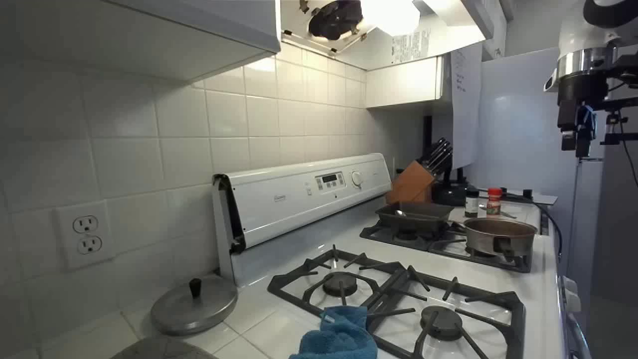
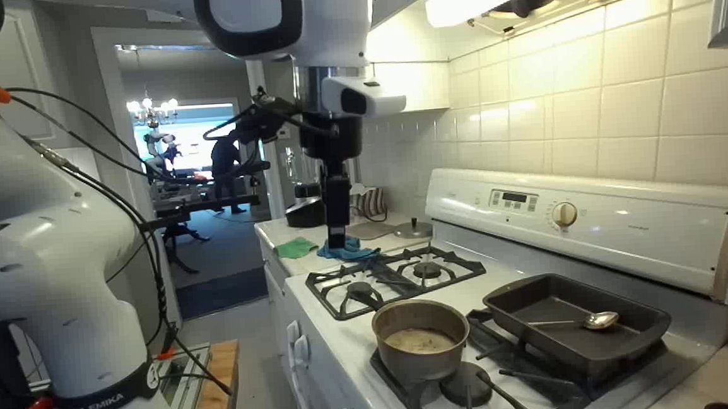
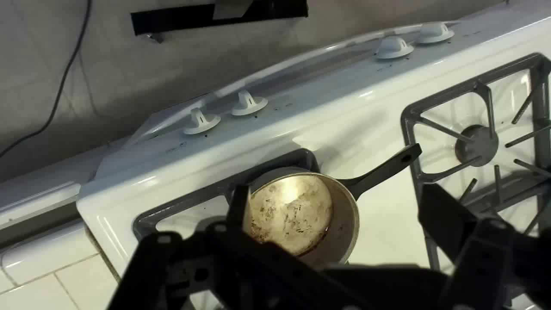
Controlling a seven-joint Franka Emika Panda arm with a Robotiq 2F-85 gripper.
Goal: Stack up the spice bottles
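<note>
Looks like the approach, with a dark-capped spice bottle (image 1: 471,203) and, right of it in an exterior view, a red-capped spice bottle (image 1: 493,202), unstacked on the far counter (image 1: 529,213). Seems to call next for bringing the wide-spread, empty claw (image 3: 335,198) there to close on one.

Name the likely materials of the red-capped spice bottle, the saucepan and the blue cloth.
Red-capped spice bottle: even red cap suggests plastic; body glass or plastic, finish unclear at this size.
Saucepan: looks metal, worn, from bright glare and dark stains inside.
Blue cloth: likely matte terry fabric, from its fuzzy surface.
</note>
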